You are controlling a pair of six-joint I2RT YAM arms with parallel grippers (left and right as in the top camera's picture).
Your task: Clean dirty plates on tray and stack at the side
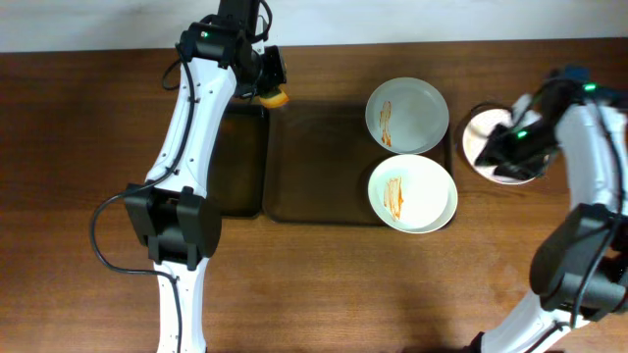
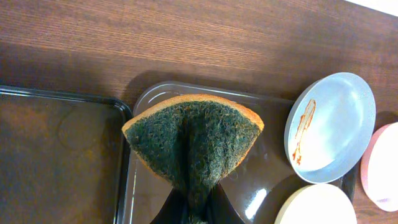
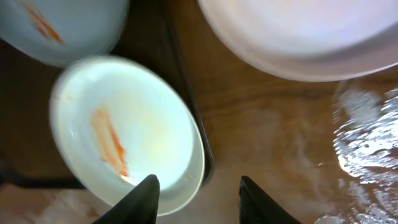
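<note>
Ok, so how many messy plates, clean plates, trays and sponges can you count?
Round white plates streaked with orange sauce: 2, far plate and near plate
Plain round white plate: 1
Dark rectangular trays: 2, large tray and narrower black tray
Green-and-orange sponge: 1
Total: 6

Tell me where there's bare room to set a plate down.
The tray is bare from its left rim to the far smeared plate and near smeared plate. Crowded: its right end, with the third plate and right hand just beyond. The table in front is open too.
</note>
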